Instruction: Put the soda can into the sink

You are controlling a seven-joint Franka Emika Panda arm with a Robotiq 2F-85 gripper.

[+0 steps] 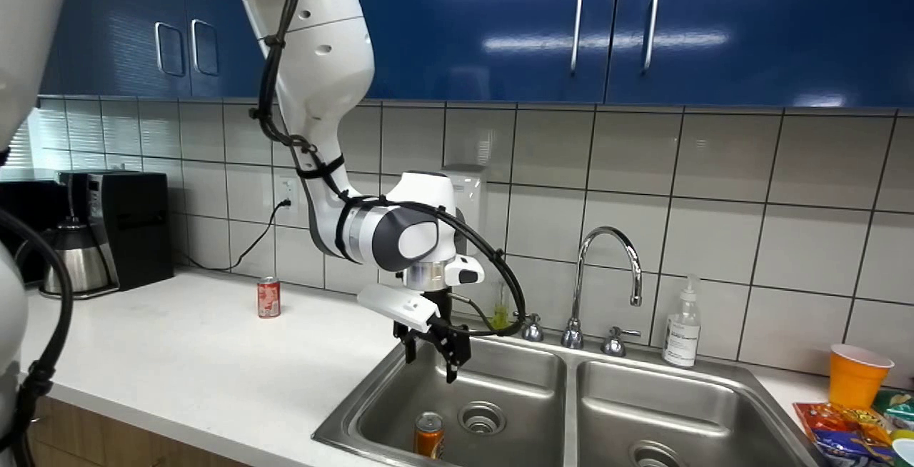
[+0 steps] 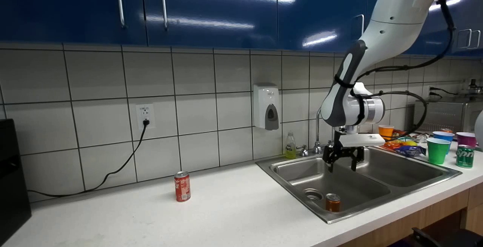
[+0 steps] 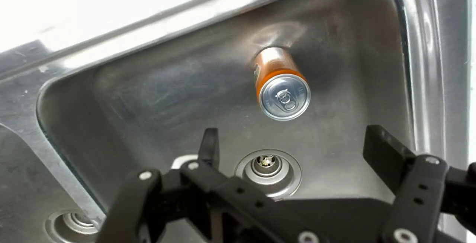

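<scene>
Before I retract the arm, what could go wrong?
The soda can could tip: it stands upright in the sink, below the open gripper, so an accidental dip might knock it.
The looped cable could snag on the tap during a sideways move; clearance is hard to judge.

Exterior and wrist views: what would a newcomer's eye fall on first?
Probably the white robot arm, arching down past blue cabinets, its open gripper above the sink. Next, likely the orange soda can upright in that sink, near a drain. Then the red can on the counter.
</scene>
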